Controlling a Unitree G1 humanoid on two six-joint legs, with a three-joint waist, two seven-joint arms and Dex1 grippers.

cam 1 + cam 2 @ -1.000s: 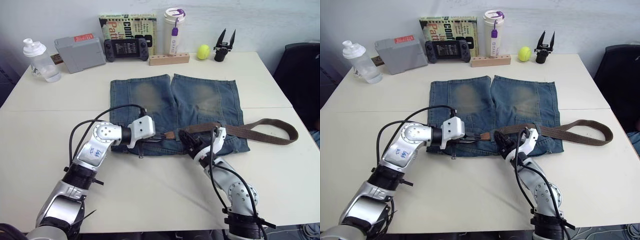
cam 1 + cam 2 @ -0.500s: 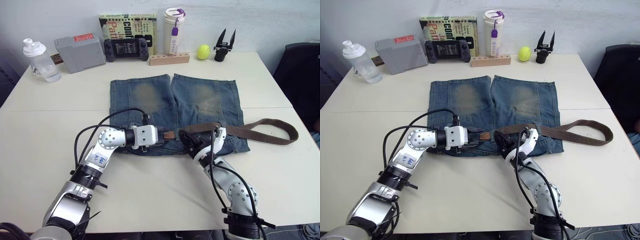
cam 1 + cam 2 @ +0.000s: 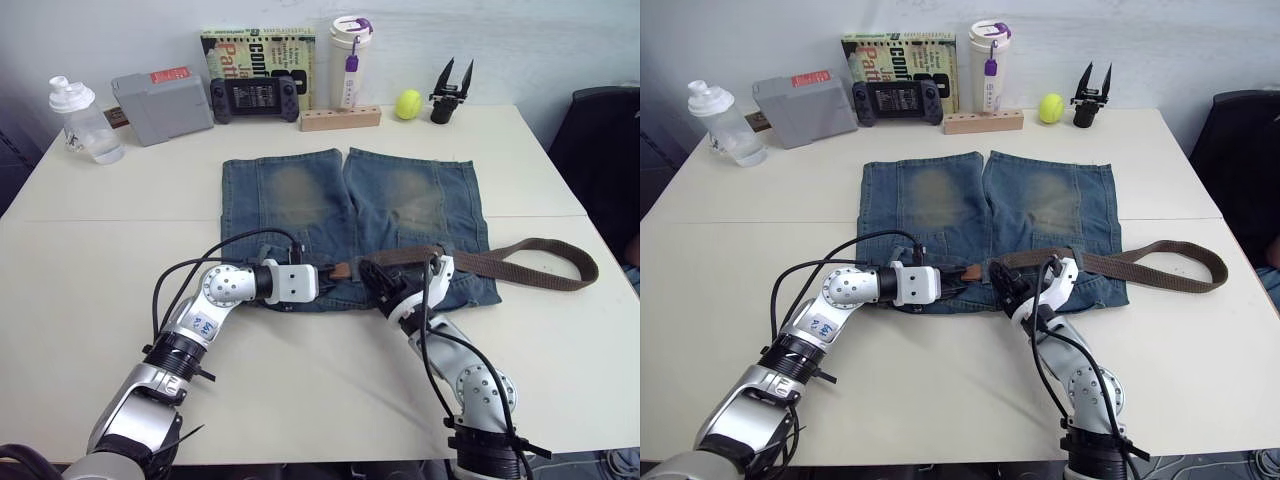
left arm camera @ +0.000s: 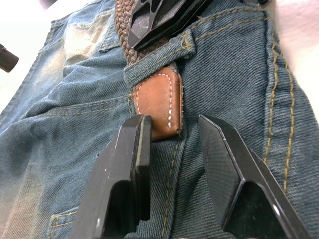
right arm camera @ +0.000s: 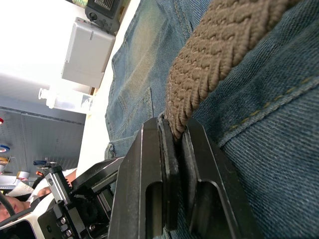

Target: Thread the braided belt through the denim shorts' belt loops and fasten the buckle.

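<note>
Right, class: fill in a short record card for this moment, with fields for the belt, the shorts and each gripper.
braided belt: lies across the waistband of the denim shorts, tan leather tip poking out of a belt loop
left gripper: open, fingers either side of the leather tip
right gripper: shut on the braided belt
table: holds the shorts
</note>
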